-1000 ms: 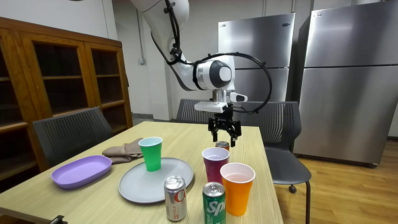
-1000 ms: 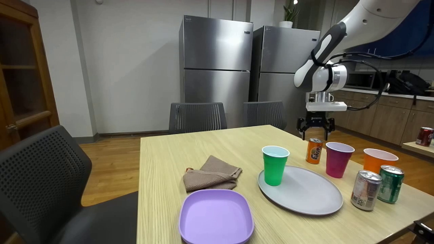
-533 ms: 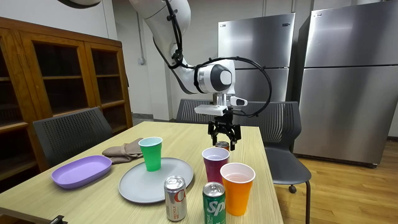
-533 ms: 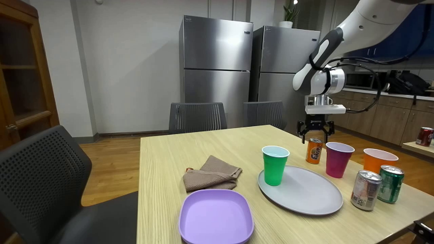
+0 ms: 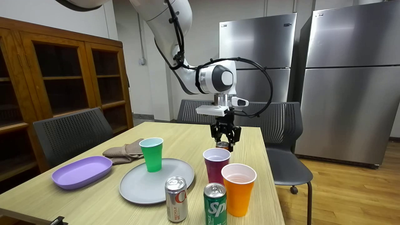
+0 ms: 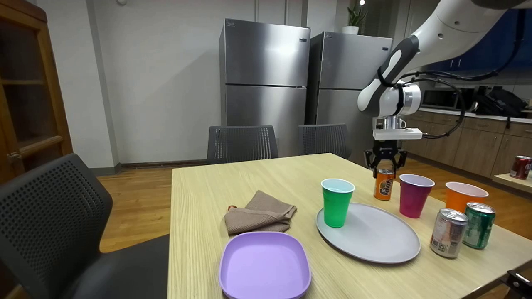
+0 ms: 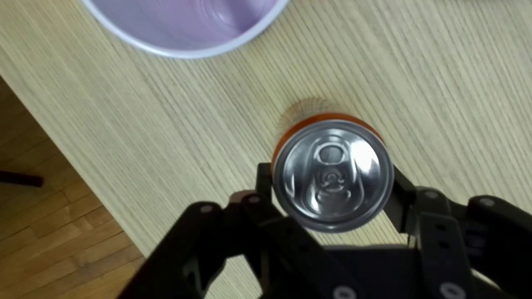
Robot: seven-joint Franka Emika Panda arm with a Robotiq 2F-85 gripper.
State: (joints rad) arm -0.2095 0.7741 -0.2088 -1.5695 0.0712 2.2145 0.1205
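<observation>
in both exterior views the white arm (image 6: 453, 35) angles down, its last section vertical, the pincer (image 7: 331, 191) pointing straight at the surface (image 6: 291, 178); its fingers (image 7: 400, 203), moderately apart, clasp the upright fanta can (image 6: 384, 187) from both sides, near the purple cup (image 6: 414, 198); counted there: three cans, including a silver can (image 5: 176, 200) and a green can (image 5: 215, 204); three cups, including a green cup (image 5: 152, 157) and an orange cup (image 5: 238, 197); one grey plate (image 5: 139, 187); one lilac tray (image 6: 265, 265); one brown cloth (image 6: 259, 214).
</observation>
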